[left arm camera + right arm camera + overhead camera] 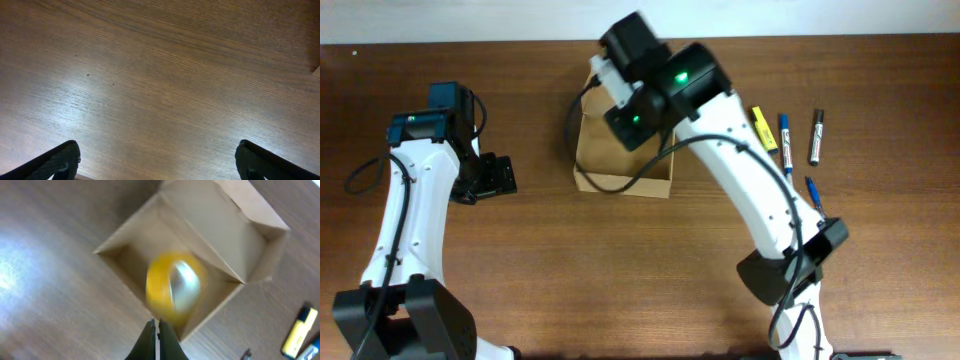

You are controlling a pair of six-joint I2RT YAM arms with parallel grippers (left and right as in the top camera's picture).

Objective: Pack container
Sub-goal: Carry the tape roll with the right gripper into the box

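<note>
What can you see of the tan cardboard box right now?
The small rectangular tan cardboard box is plain, unmarked corrugated board, sitting upright on the brown wooden table. Its top is open, with the attached flap raised along one side. The right arm hangs over it, hiding part of it from overhead. A blurred yellow ring shows over its interior, just beyond the shut right hand; whether the ring touches the box I cannot tell.

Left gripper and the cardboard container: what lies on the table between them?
Nothing: the overhead view shows only bare wooden table between the left gripper and container.
</note>
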